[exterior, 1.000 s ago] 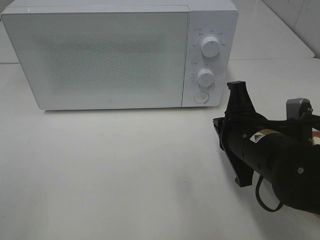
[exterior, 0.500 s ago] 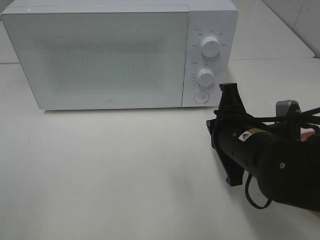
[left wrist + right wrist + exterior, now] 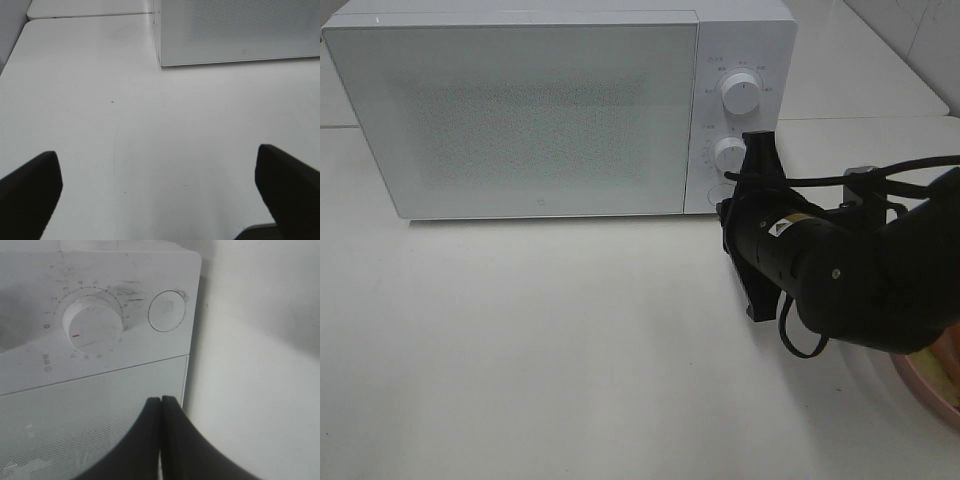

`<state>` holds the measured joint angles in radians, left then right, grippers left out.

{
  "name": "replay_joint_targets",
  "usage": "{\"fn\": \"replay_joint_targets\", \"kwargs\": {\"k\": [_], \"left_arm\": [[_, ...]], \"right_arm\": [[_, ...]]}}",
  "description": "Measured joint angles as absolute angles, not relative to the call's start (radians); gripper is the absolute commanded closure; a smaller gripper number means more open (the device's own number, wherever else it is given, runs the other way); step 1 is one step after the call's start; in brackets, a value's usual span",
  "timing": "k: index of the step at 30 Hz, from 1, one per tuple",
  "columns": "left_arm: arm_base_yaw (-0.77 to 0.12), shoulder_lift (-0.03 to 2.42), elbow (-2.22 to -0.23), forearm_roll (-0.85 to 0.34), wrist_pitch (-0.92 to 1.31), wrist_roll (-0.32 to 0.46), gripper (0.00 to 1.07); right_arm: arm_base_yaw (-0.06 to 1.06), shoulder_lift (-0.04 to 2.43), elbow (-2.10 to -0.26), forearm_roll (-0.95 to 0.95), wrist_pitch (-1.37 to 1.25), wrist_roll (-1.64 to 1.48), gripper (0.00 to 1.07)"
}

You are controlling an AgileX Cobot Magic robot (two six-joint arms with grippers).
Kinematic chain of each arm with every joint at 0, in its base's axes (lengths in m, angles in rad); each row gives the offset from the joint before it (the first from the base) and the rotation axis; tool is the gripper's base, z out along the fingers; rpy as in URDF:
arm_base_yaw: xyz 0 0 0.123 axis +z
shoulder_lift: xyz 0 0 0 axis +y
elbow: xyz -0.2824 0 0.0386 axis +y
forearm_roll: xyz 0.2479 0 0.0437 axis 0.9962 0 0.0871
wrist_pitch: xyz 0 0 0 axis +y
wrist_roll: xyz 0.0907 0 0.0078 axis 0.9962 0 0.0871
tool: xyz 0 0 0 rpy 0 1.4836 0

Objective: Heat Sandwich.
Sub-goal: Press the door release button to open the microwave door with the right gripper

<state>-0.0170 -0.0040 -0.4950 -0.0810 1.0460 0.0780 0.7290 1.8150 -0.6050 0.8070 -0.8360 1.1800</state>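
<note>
sandwich itself is hidden from where i stand; only the rim of the pink plate (image 3: pixel 932 388) peeks out under the right arm at the near right of the table (image 3: pixel 520 350), so i judge it sits there, waiting. the left gripper (image 3: pixel 160 200) hangs spread wide and empty over bare table. the right gripper (image 3: pixel 757 150) is clenched tight on nothing, its tip close before the microwave (image 3: pixel 530 110) panel. it should push squarely on the round button (image 3: pixel 167 310), clear of the lower dial (image 3: pixel 92 329) just beside it, so the closed door pops
</note>
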Motion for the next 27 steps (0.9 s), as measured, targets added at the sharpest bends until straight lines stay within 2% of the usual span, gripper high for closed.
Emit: {"fn": "replay_joint_targets", "kwargs": {"k": [27], "left_arm": [[-0.017, -0.004, -0.495, -0.081, 1.046, 0.078, 0.09]], "right_arm": [[0.595, 2.043, -0.855, 0.781, -0.764, 1.206, 1.07]]}}
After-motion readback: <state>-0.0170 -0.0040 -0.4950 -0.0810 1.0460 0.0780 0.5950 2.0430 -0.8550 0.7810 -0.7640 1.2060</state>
